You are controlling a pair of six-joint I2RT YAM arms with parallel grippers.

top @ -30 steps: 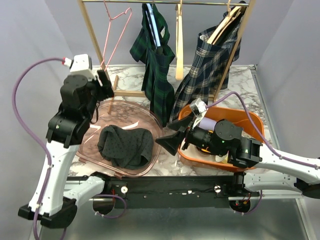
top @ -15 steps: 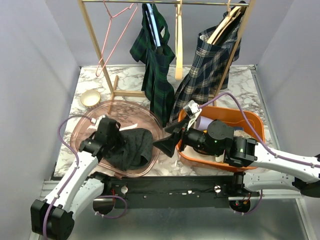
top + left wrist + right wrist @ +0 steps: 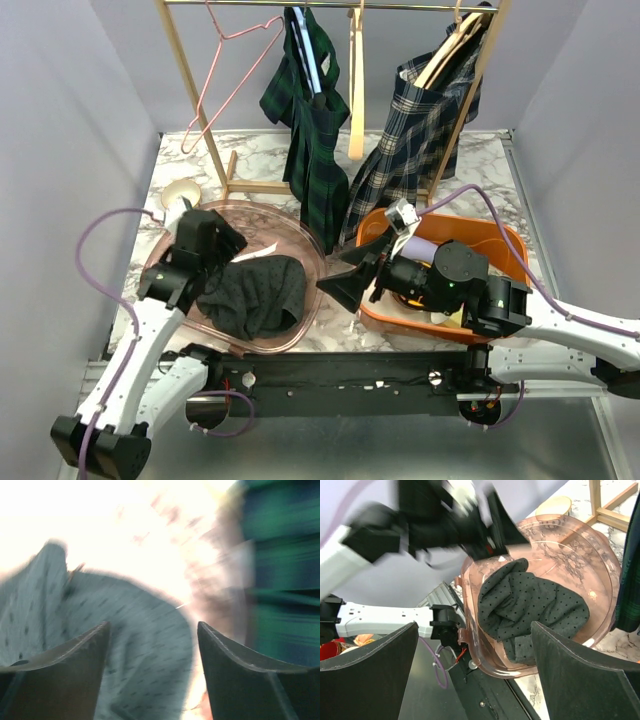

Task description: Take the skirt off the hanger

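A dark green plaid skirt [image 3: 312, 130] hangs on a hanger at the middle of the wooden rack [image 3: 190, 90]. A navy and grey plaid skirt [image 3: 420, 140] hangs on a wooden hanger at the right. My left gripper [image 3: 222, 248] is open and empty, low over a dark dotted garment [image 3: 255, 292] in the pink tub [image 3: 300, 235]. The left wrist view is blurred, with the gripper [image 3: 152, 630] open above that garment [image 3: 145, 650]. My right gripper [image 3: 345, 285] is open and empty by the tub's right rim, below the skirts; its wrist view shows it [image 3: 475, 630] open.
An empty pink wire hanger [image 3: 225, 70] and an empty wooden hanger [image 3: 357, 90] hang on the rack. An orange bin [image 3: 500, 240] with items sits at the right under my right arm. A small cream bowl [image 3: 178, 192] stands at the left.
My left arm dropped from high beside the rack down into the pink tub, then shifted a little back over the dotted garment. My right gripper barely moved.
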